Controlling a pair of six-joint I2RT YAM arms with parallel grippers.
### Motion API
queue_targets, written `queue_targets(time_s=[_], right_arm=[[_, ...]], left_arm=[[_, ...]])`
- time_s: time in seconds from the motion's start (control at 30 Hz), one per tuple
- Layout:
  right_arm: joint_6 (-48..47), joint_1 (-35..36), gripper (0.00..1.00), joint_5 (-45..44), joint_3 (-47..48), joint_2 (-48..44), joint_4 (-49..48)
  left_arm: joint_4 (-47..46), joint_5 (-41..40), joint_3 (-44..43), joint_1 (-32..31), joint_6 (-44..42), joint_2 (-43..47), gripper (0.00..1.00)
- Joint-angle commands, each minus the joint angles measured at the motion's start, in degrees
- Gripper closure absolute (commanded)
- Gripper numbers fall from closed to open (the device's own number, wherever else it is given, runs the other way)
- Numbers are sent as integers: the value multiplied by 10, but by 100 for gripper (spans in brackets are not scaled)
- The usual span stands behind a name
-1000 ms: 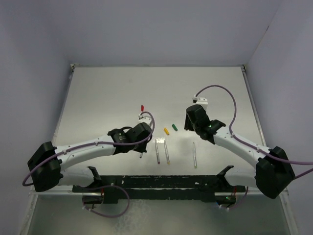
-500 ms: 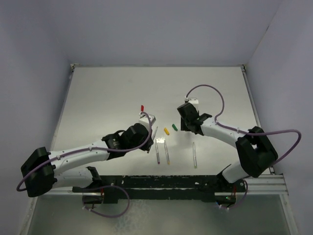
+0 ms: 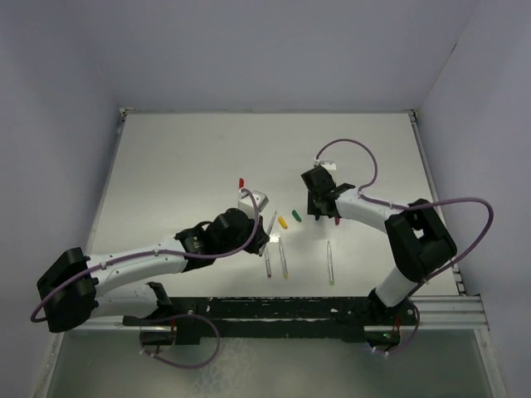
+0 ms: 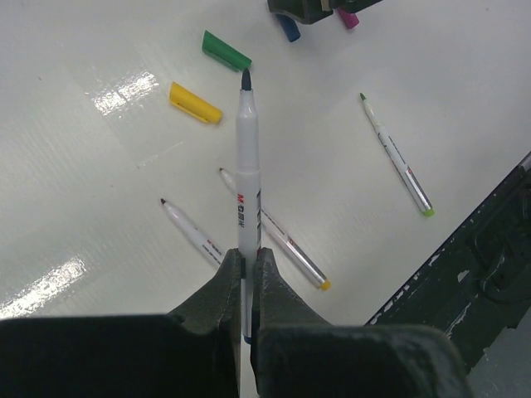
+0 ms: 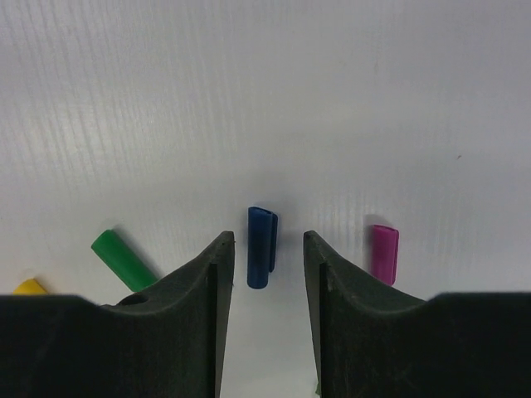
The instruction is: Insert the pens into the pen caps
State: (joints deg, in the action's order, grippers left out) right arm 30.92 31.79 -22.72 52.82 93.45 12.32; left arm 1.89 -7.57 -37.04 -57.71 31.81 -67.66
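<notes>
My left gripper (image 4: 247, 255) is shut on a white pen (image 4: 246, 166), whose dark tip points at the green cap (image 4: 226, 50), with the yellow cap (image 4: 195, 102) to its left. Three more pens lie on the table: a red-tipped one (image 4: 192, 232), a yellow-ended one (image 4: 286, 249) and a green-ended one (image 4: 397, 156). My right gripper (image 5: 267, 240) stands open low over the table. The blue cap (image 5: 260, 246) lies between its fingers, touching neither. The purple cap (image 5: 383, 253) lies just right of the right finger. The red cap (image 3: 241, 182) lies apart behind the left gripper (image 3: 267, 225).
A black rail (image 3: 274, 315) runs along the near table edge, just in front of the lying pens (image 3: 283, 259). The two grippers are close together at mid-table, with the green cap (image 3: 297, 214) and yellow cap (image 3: 282, 221) between them. Grey walls close in the back and sides.
My right gripper has moved left and down over the blue cap, and its jaws have narrowed. My left gripper has carried the pen rightward toward the caps.
</notes>
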Motion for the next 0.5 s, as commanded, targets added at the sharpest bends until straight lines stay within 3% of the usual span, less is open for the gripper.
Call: queue_targets(time_s=[0.0,0.47], right_arm=[[-7,-2,60,15,27,12,-10],[3,-2,63,23,14,23,-9]], left_arm=[[-37,13,2,2,-7,1,100],[-35,13,-7,2,-9,-14,100]])
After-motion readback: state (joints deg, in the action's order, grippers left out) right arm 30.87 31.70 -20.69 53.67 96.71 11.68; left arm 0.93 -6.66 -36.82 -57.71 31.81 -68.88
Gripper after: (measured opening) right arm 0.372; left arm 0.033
